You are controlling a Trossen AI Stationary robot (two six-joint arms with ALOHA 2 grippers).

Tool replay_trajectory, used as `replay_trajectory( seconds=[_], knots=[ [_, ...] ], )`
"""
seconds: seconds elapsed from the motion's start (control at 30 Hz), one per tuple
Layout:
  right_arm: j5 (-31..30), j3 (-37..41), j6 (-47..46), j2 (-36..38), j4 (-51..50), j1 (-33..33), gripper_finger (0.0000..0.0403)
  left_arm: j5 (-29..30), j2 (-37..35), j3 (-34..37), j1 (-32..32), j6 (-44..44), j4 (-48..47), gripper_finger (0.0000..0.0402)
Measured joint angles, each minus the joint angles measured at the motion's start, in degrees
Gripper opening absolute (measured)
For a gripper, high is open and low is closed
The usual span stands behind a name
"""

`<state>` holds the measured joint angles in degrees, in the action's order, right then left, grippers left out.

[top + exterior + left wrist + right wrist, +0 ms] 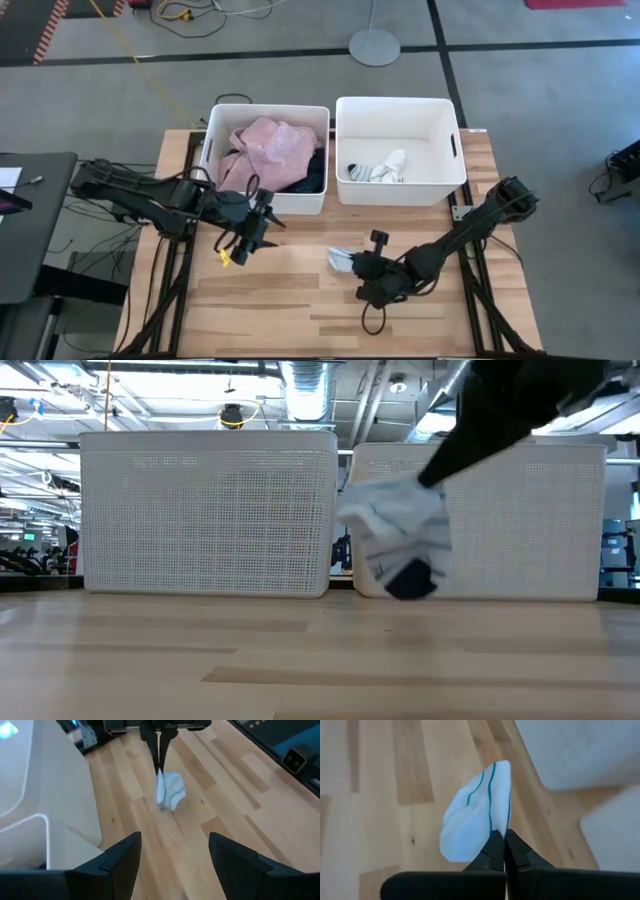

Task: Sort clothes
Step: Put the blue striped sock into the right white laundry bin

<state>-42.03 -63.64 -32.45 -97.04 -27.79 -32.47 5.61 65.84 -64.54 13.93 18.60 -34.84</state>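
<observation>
- Your right gripper [352,262] is low over the table [300,300], fingers pinched on a striped sock [475,815].
- Your left gripper [262,222] waits beside the left bin [215,130], fingers apart, holding nothing.
- Left bin holds a pink shirt [270,150]; right bin [400,110] holds white socks [380,168].

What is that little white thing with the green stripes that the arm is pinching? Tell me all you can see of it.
It is a small striped sock of soft white fabric with thin teal lines running along it, crumpled rather than flat. The right gripper is shut on one edge of it, so it hangs bunched from the fingertips over the wooden table, in front of the two white bins. Whether its lower end touches the table cannot be told. Nothing else touches it.
</observation>
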Motion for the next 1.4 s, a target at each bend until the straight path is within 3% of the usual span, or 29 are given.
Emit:
replay_trajectory(
  seconds=[0.4, 0.83, 1.13, 1.27, 1.4],
  knots=[
    [-0.75, -0.04, 18.13, 5.82, 12.52, 0.39, 0.0000, -6.89, 0.68, 8.16, -0.08, 3.85, 20.93, 0.0226],
    [-1.93, -0.11, 35.18, 7.28, 24.69, 3.03, 0.0000, -8.53, 7.84, 8.78, -1.65, 4.40, 31.11, 0.0226],
    [-1.67, -0.11, 39.18, 7.28, 27.17, 4.13, 0.0000, -8.38, 10.32, 8.78, -3.85, 3.34, 35.27, 0.0226],
    [-1.61, -0.09, 40.24, 7.28, 27.25, 4.13, 0.0000, -8.36, 10.25, 8.73, -4.28, 3.41, 35.33, 0.0207],
    [-1.61, -0.09, 40.95, 7.28, 27.59, 4.13, 0.0000, -8.36, 10.27, 8.73, -4.32, 4.31, 35.07, 0.0156]
  ],
)
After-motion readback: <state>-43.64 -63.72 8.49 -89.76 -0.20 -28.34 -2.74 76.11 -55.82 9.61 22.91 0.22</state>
